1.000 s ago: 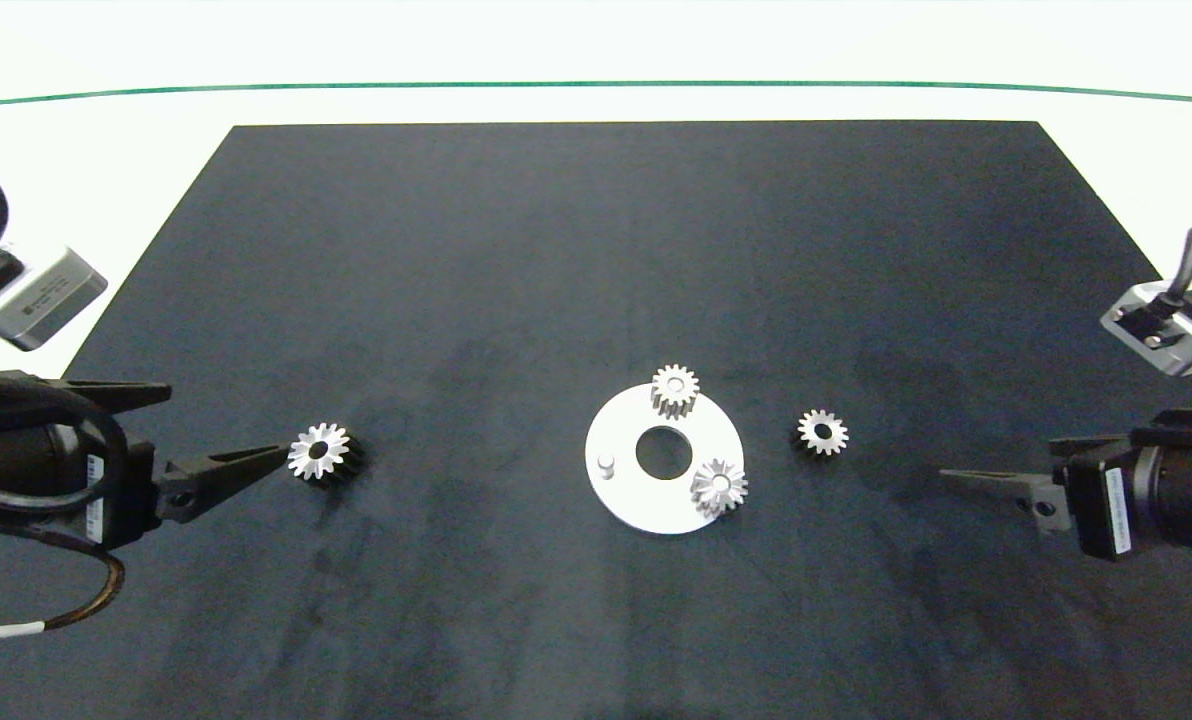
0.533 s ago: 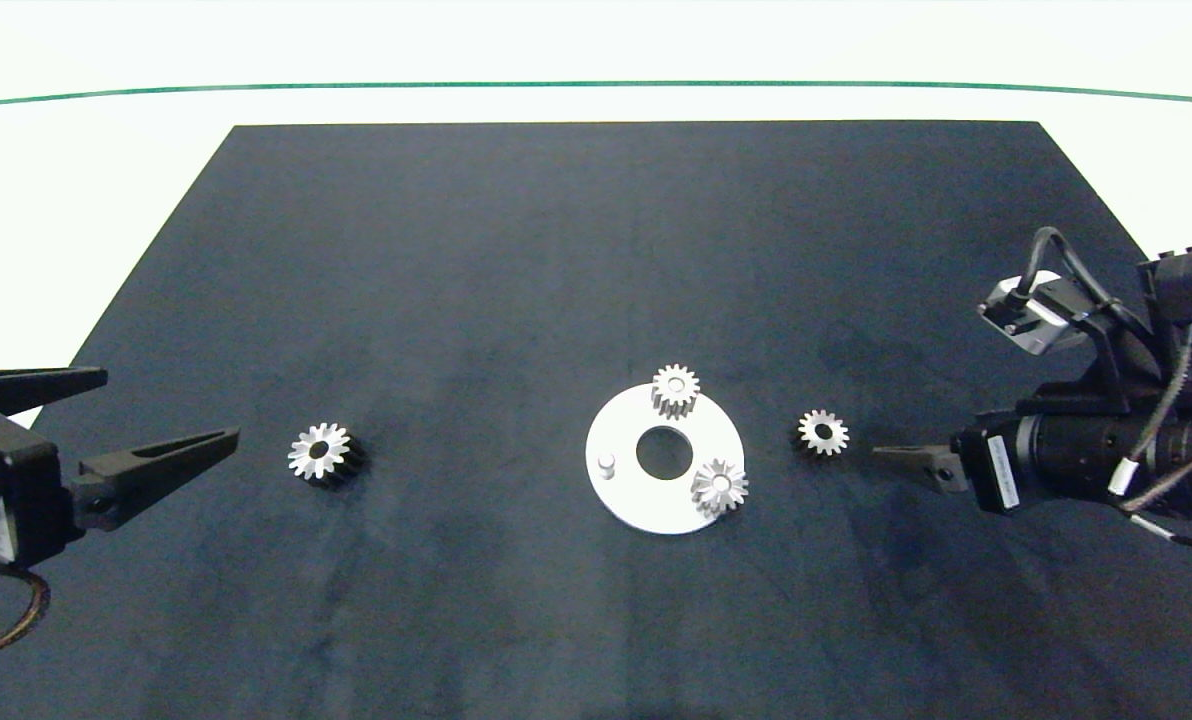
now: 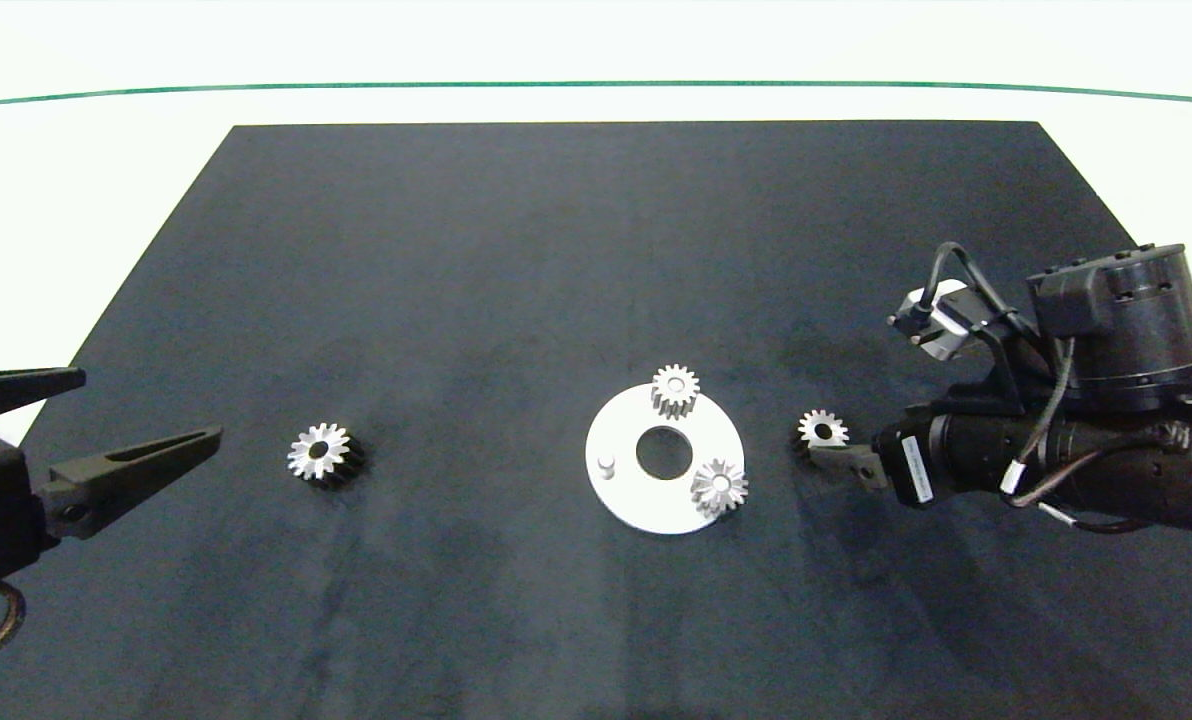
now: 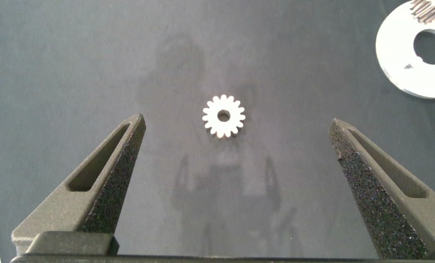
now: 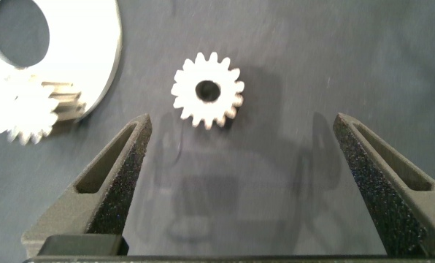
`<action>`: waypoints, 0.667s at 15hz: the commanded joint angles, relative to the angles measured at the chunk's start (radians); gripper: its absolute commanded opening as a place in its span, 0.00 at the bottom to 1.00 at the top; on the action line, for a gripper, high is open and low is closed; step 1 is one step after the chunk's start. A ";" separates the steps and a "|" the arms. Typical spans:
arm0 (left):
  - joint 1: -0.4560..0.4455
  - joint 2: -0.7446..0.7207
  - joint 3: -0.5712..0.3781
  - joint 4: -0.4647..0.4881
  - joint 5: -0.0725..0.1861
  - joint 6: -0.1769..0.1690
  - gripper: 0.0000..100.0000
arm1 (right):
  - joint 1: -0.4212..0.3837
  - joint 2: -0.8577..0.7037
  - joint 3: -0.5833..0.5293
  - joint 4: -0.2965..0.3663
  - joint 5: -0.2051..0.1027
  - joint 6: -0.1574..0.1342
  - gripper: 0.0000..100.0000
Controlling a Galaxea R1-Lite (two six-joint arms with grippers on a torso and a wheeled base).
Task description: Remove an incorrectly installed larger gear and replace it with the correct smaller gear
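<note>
Right gripper point(image 5: 239, 157) fingers spread around smaller gear point(image 5: 207, 90), round plate point(image 5: 93, 51) just beside

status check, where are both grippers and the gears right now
Right gripper open, closing in on the smaller gear. Left gripper open, clear of the larger gear on the mat. Nothing in the way.

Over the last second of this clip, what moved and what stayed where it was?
The left gripper drew back from the larger gear toward the table's left edge, open and empty. The right gripper advanced to the smaller gear, fingers open on either side, nothing grasped yet. Both loose gears, the white disc and its two mounted gears stayed put.
</note>
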 commanded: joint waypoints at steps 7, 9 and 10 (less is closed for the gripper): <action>0.015 0.001 0.027 -0.003 -0.001 0.000 1.00 | 0.038 0.101 -0.013 -0.070 -0.054 -0.001 1.00; 0.017 0.000 0.030 -0.003 -0.001 0.000 1.00 | 0.043 0.107 -0.015 -0.071 -0.055 0.001 1.00; 0.017 0.000 0.030 -0.003 -0.001 0.000 1.00 | 0.043 0.107 -0.015 -0.071 -0.055 0.001 1.00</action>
